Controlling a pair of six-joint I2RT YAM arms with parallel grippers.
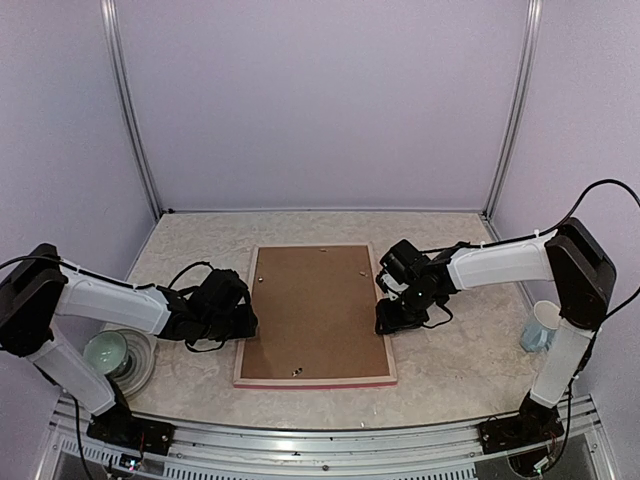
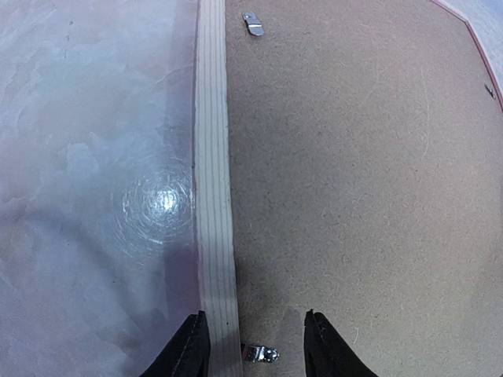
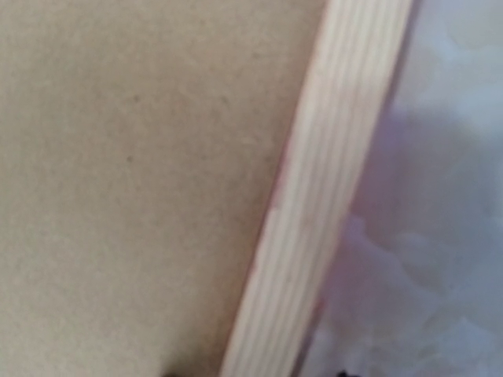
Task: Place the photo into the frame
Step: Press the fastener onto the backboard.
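While its two dark fingers [image 2: 192,345] stand apart, the left gripper [image 2: 255,320] is open and straddles the pale wooden left rail of the frame [image 2: 214,157]. One finger sits on the worktop side and the other over the brown backing board [image 2: 354,196], with a small metal clip [image 2: 261,353] between them. A second clip [image 2: 253,23] lies further along the same rail. Seen from above, this gripper sits at the frame's left side, toward its near-left corner. The right gripper [image 1: 388,318] is low over the opposite rail, about halfway along the frame's right side. Its wrist view is a blurred close-up of pale rail and board, with only dark specks of its fingers at the bottom, so I cannot tell whether its jaws are apart or clamped on the rail. The frame lies flat and back-up in the middle of the worktop [image 1: 200,240], its long sides running from the near edge toward the far edge, with pink-red moulding showing along its near rail. The board fills its opening, and whatever lies beneath is hidden. A green bowl [image 1: 105,352] sits on a plate [image 1: 143,368] at the near-left corner, and a pale mug [image 1: 541,326] stands by the right edge.
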